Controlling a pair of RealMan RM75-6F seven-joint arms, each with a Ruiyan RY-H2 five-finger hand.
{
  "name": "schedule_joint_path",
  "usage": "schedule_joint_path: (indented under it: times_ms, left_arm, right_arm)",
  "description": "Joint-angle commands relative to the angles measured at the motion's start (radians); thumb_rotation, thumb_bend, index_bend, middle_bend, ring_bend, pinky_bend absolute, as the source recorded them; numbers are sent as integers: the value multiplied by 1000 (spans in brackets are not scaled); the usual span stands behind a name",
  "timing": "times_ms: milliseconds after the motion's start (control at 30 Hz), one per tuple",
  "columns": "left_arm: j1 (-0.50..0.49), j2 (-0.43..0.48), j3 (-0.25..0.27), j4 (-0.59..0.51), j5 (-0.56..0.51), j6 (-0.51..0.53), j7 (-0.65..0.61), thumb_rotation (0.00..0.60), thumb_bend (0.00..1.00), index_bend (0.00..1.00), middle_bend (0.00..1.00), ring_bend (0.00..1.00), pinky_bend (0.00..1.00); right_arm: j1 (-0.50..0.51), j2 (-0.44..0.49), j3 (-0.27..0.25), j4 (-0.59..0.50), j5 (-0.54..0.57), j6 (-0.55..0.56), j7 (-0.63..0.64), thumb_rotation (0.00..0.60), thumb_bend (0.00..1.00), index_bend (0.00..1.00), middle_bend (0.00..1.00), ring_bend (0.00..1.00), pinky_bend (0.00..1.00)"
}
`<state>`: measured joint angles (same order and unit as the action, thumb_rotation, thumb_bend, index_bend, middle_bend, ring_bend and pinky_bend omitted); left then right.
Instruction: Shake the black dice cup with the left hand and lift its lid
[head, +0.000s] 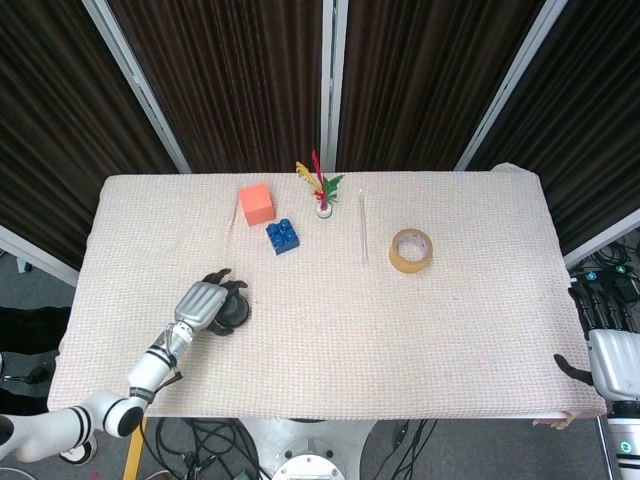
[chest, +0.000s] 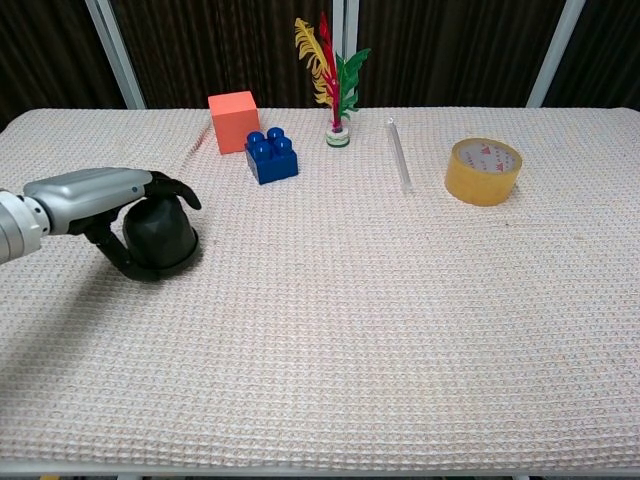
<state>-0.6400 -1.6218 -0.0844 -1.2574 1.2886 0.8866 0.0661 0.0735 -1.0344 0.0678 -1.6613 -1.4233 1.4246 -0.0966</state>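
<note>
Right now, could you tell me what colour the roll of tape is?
The roll of tape is yellowish tan, clearest in the chest view.

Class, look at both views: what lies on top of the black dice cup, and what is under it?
The left robot hand lies over the black dice cup, fingers curled around it. The cup stands on the tablecloth. Its inside is hidden.

Orange cube; blue brick; feather shuttlecock; clear tube; tape roll.

Matt black dice cup on rough waffle-weave tablecloth.
</note>
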Motion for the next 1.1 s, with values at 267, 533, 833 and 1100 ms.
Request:
schedule_joint_path:
  times_ms: [267, 533, 833, 1100]
  left_arm:
    - [-4, 37, -14, -54, -6, 10, 14, 600, 216, 293, 436, 110, 222]
    - [-11, 72, -17, -102, -18, 3, 38, 600, 223, 357, 453, 133, 240]
    - [-28, 106, -25, -149, -46, -17, 75, 600, 225, 368, 458, 139, 241]
    - [-44, 121, -36, -179, -79, -24, 112, 600, 226, 377, 470, 149, 242]
  right_arm:
    - [-1, -2, -1, 6, 1, -1, 7, 600, 75, 0, 0, 0, 0]
    - [0, -3, 0, 10, 5, -3, 11, 600, 75, 0, 0, 0, 0]
    - [-3, -2, 2, 15, 6, 1, 24, 600, 76, 0, 0, 0, 0]
    - [-6, 1, 4, 24, 6, 5, 43, 600, 76, 0, 0, 0, 0]
